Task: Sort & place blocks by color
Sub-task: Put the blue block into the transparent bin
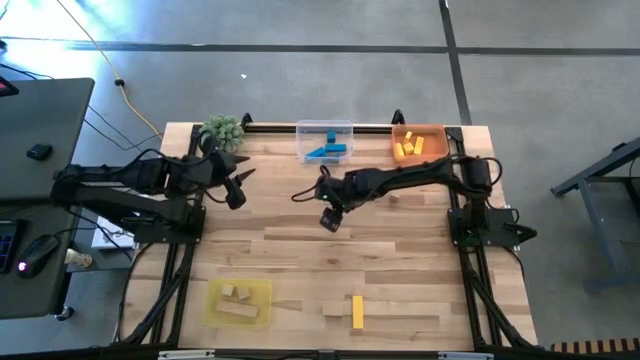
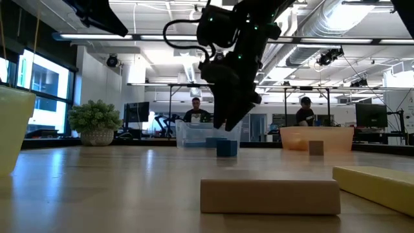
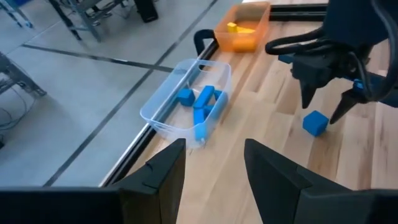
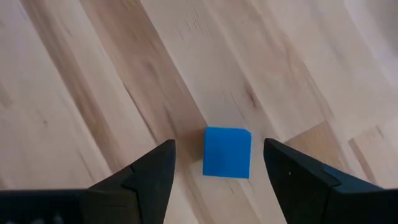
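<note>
A pale wooden table [image 1: 300, 260] stands on a grey floor. From above, the right gripper [image 1: 330, 215] hangs near the table's middle, the left gripper [image 1: 238, 185] waits by a green plant ball [image 1: 224, 129], and a clear tray [image 1: 325, 141], an orange tray [image 1: 418, 143] and a yellow tray [image 1: 238, 302] hold blocks; the blue cube is hidden here.

At table level, an office with seated people lies behind, and the blue cube [image 2: 226, 147] sits on the table just below the right fingers.

The left wrist shows its own fingers [image 3: 165, 171] spread, empty, with the cube [image 3: 315, 122] beyond them, under the other arm.

The right wrist shows the cube [image 4: 227, 152] lying between its spread fingers [image 4: 155, 171], touching neither.
</note>
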You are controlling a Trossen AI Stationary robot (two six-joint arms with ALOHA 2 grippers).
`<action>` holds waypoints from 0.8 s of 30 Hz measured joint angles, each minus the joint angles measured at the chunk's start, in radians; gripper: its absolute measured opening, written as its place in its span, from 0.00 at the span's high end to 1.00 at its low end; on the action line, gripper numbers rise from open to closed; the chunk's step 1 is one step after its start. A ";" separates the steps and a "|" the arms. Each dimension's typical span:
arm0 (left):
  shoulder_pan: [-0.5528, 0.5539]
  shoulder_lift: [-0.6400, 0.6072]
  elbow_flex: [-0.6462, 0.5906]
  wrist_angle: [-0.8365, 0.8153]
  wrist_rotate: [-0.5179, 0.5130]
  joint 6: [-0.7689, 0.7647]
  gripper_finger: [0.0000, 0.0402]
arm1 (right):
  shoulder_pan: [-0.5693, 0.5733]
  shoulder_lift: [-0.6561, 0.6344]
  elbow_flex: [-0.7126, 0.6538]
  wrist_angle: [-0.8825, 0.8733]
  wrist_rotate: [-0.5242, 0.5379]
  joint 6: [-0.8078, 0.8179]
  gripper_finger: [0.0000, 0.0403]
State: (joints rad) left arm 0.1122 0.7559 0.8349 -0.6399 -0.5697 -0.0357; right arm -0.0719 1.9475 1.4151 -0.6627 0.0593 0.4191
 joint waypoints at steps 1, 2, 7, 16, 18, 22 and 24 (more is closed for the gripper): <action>0.010 0.000 0.000 0.000 0.015 0.005 0.62 | 0.000 0.008 0.000 0.004 0.000 0.000 0.42; 0.019 0.000 0.000 0.000 0.031 0.006 0.62 | 0.000 0.015 0.000 0.005 0.001 0.000 0.42; 0.065 0.000 0.000 0.000 0.088 0.006 0.62 | -0.001 0.049 0.000 0.002 0.019 0.024 0.42; 0.127 0.000 0.000 0.000 0.113 0.077 0.62 | -0.002 0.079 0.000 0.002 0.046 0.074 0.45; 0.140 0.000 0.000 0.000 0.134 0.076 0.62 | -0.004 0.079 0.000 0.001 0.056 0.074 0.50; 0.164 0.008 0.000 0.003 0.171 0.084 0.62 | -0.014 0.084 0.000 0.003 0.053 0.080 0.64; 0.175 0.013 0.000 0.003 0.177 0.092 0.62 | -0.022 0.086 0.001 0.005 0.035 0.090 0.71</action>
State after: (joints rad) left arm 0.2875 0.7687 0.8349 -0.6372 -0.3927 0.0561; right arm -0.0935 2.0331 1.4163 -0.6581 0.0940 0.5090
